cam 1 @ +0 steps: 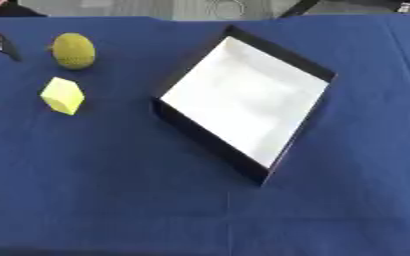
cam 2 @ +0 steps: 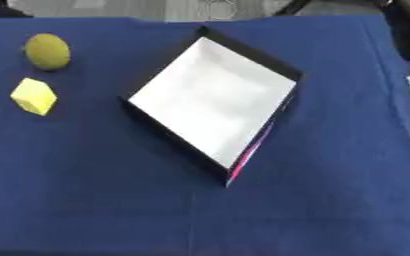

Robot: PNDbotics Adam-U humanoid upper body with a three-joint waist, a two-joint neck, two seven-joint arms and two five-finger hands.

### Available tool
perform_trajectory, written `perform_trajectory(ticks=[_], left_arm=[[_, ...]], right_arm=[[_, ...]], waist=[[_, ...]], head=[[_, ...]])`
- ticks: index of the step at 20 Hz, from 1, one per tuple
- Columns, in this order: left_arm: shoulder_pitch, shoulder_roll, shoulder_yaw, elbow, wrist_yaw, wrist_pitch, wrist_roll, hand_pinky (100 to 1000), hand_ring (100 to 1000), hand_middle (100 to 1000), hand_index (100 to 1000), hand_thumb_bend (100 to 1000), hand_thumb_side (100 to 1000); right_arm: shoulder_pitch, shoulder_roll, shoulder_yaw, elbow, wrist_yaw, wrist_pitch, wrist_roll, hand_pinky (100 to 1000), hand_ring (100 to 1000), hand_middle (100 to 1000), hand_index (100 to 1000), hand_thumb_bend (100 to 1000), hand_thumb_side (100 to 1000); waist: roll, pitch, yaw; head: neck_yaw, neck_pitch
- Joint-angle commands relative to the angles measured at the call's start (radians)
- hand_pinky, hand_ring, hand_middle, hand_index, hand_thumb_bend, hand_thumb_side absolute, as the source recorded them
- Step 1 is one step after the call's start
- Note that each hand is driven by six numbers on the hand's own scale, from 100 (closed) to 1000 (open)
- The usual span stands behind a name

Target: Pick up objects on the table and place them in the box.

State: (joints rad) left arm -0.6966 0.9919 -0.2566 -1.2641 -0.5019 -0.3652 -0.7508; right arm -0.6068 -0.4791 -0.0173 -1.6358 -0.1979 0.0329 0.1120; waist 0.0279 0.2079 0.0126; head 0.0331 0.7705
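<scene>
The white-lined box [cam 1: 243,97] lay empty on the blue counter [cam 1: 112,200]. A yellow-green round fruit [cam 1: 74,50] and yellow block [cam 1: 62,95] waited far left. The left hand's fingertips just showed at the left edge; picking had yet to begin, likely with a left reach.

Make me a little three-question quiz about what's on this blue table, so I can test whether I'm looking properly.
1. True or false: the box already holds an object.
2. Which lies nearer the table's far edge: (a) the round green fruit or (b) the yellow block?
3. Fill in: both loose objects lie to the box's ____ side.

Key
1. False. Its white inside is bare.
2. (a) The fruit sits farther back, with the block just in front of it.
3. Left. Both rest on the blue cloth, apart from the box.
</scene>
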Motion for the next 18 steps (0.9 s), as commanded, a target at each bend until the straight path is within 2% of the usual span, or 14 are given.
perform_trajectory(ticks=[1, 9, 13, 18], left_arm=[[-0.028, 0.01, -0.003, 0.023, -0.015, -0.087, -0.081, 910, 895, 875, 885, 627, 100], [-0.056, -0.021, -0.015, 0.067, -0.035, -0.109, -0.095, 909, 892, 875, 888, 603, 124], [-0.077, -0.038, -0.012, 0.083, -0.038, -0.105, -0.087, 906, 888, 874, 887, 574, 103], [-0.125, -0.077, -0.001, 0.136, -0.055, -0.099, -0.076, 900, 881, 867, 886, 527, 100]], right_arm=[[-0.018, -0.011, -0.001, -0.006, 0.007, -0.001, 0.006, 1000, 939, 911, 869, 100, 506], [-0.022, -0.013, 0.001, -0.004, 0.011, -0.001, 0.01, 1000, 939, 912, 869, 100, 507], [-0.025, -0.011, 0.006, -0.002, 0.013, -0.002, 0.016, 1000, 940, 912, 870, 100, 508], [-0.039, -0.012, 0.011, -0.004, 0.015, -0.005, 0.021, 1000, 940, 912, 870, 100, 504]], waist=[[0.002, -0.012, -0.003], [0.002, 0.0, -0.009], [0.002, 0.006, -0.01], [-0.003, 0.023, -0.017]], head=[[0.005, 0.0], [0.015, 0.0], [0.019, -0.001], [0.017, -0.017]])
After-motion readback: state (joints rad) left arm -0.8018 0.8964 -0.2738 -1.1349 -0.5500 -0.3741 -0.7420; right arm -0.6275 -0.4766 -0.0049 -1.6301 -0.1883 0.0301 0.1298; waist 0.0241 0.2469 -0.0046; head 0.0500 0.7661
